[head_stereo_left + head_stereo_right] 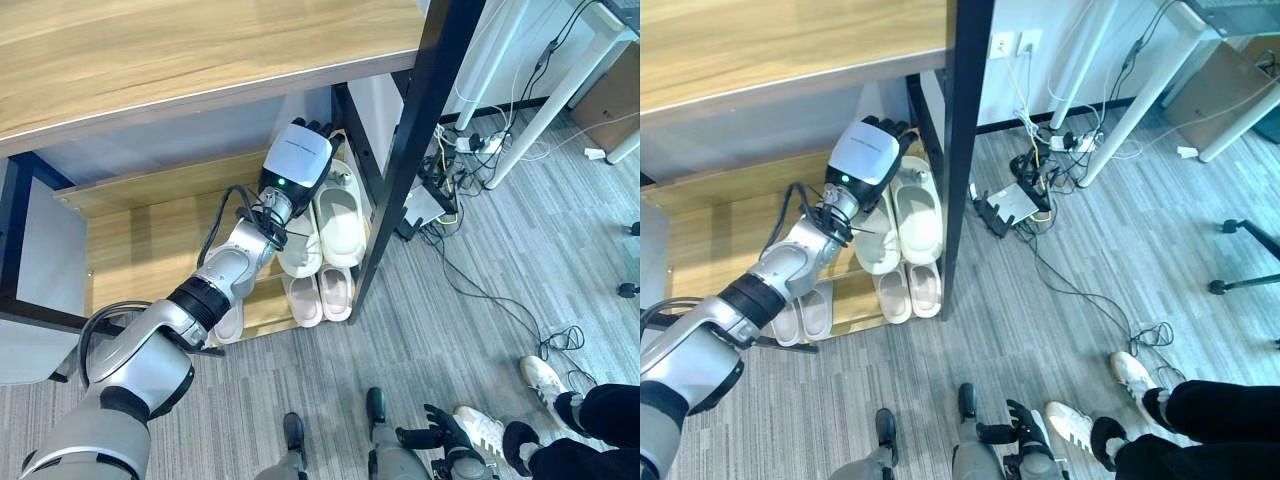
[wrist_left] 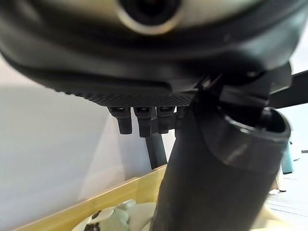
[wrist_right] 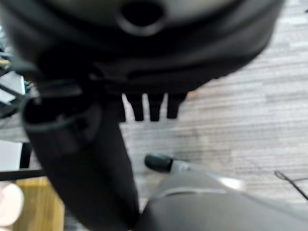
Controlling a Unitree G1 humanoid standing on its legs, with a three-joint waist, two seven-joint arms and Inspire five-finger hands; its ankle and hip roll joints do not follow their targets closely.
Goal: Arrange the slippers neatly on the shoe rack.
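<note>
My left hand (image 1: 296,157) is over the cream slippers (image 1: 338,222) on the rack's middle shelf (image 1: 150,235), fingers released. Next: nudge pair square w/ shelf edge, gently. Right hand (image 1: 440,432) idle, relaxed.

Two slippers (image 1: 330,220) lie side by side on the rack shelf (image 1: 140,235).

right hand (image 3: 144,108) fingers look relaxed over grey striped floor (image 3: 231,125)

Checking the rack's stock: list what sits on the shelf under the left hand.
Two pale slippers lie side by side on the middle shelf, toes partly covered by the left hand. More slippers rest on the shelf below.
</note>
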